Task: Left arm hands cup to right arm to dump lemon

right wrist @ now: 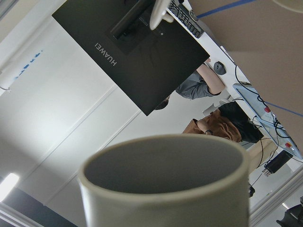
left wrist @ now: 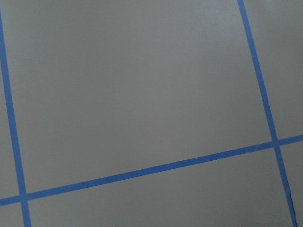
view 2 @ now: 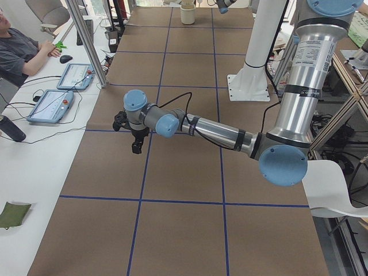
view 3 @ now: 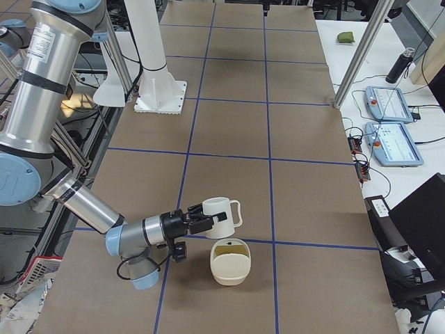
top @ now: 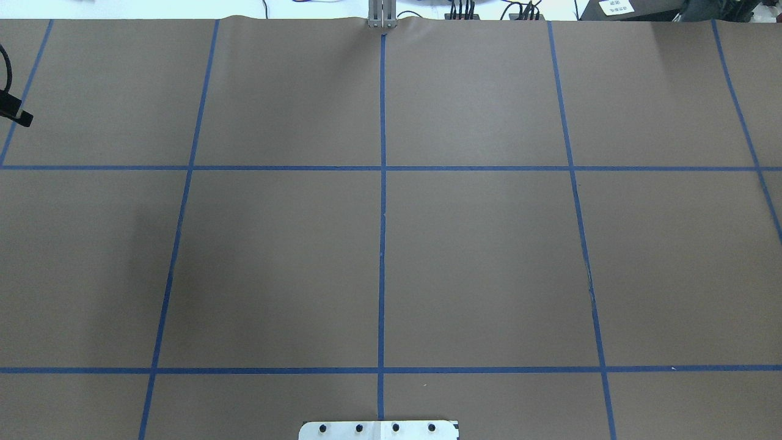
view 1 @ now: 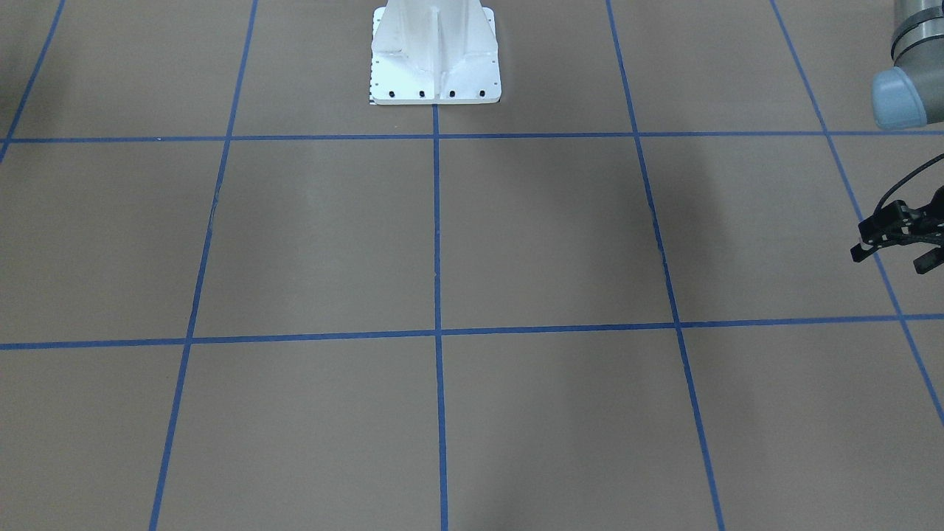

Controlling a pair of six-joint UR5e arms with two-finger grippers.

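Observation:
The white cup (view 3: 221, 214) hangs in the air at the tip of my near right arm, just above a cream container (view 3: 229, 261) that stands on the table. My right gripper (view 3: 198, 223) is against the cup's side; I cannot tell from this view whether it is shut. The cup's greyish rim (right wrist: 165, 184) fills the bottom of the right wrist view, with the table at the frame's top. No lemon shows in any view. My left gripper (view 1: 892, 257) (top: 15, 113) (view 2: 129, 129) hovers open and empty over the table's left part.
The white robot pedestal (view 1: 435, 55) (view 3: 158, 90) stands at the table's back middle. Beside the far long edge runs a white side table with two tablets (view 3: 389, 125), a monitor (view 3: 424, 229), a bottle (view 3: 402, 66) and seated people (view 2: 20, 49).

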